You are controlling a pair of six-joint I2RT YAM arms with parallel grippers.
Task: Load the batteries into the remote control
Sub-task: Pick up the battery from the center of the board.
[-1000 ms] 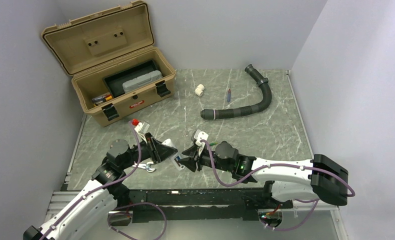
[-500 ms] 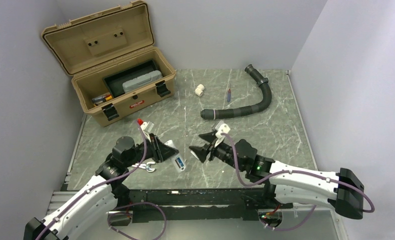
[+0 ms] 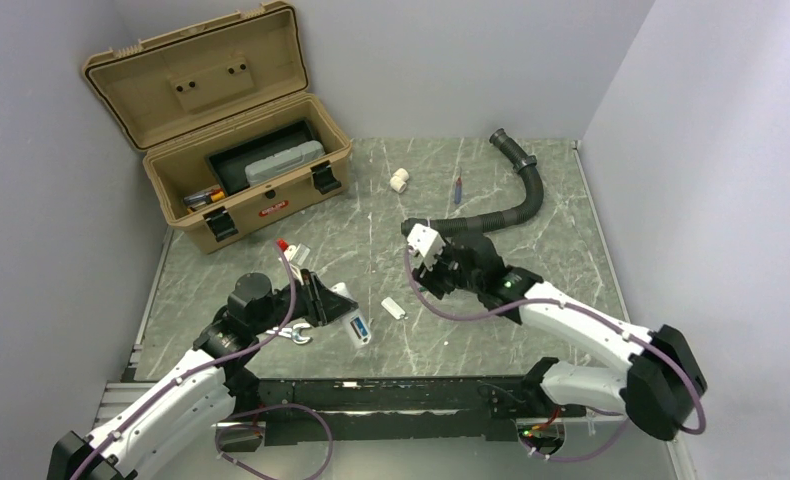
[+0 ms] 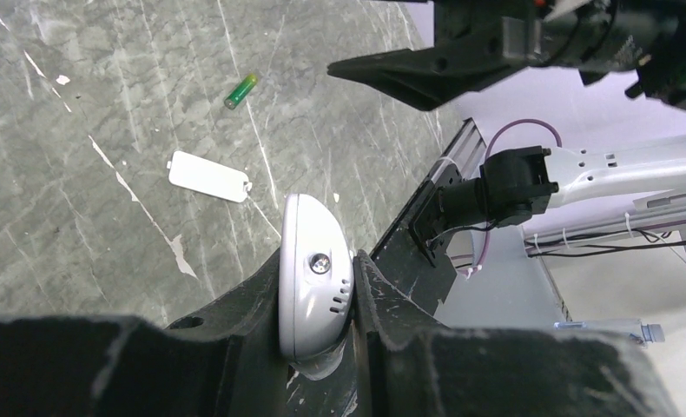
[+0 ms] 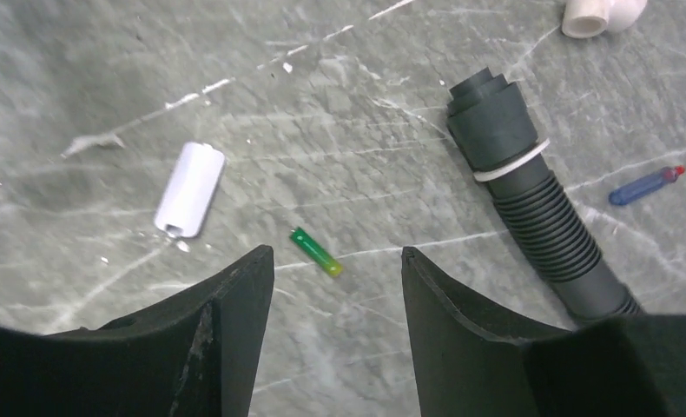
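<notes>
My left gripper (image 3: 346, 318) is shut on the white remote control (image 3: 357, 327), held edge-on well above the table; a blue patch shows on its upper side. In the left wrist view the remote (image 4: 315, 287) sits clamped between the fingers. The green battery (image 5: 315, 251) lies on the table just ahead of my open, empty right gripper (image 5: 336, 253). It also shows in the left wrist view (image 4: 241, 89). In the top view it is hidden under the right gripper (image 3: 423, 282). A small plain white cover piece (image 3: 393, 307) lies flat between the two grippers.
An open tan toolbox (image 3: 241, 170) stands at the back left. A black corrugated hose (image 3: 491, 215) curves across the back right. A white pipe fitting (image 3: 399, 180) and a red-and-blue stick (image 3: 458, 189) lie behind it. A small metal tool (image 3: 293, 337) lies beside the left arm.
My right gripper has pulled away from the remote and swung back and right over the green battery. The white cover now lies uncovered on the table. The left gripper has barely moved.
</notes>
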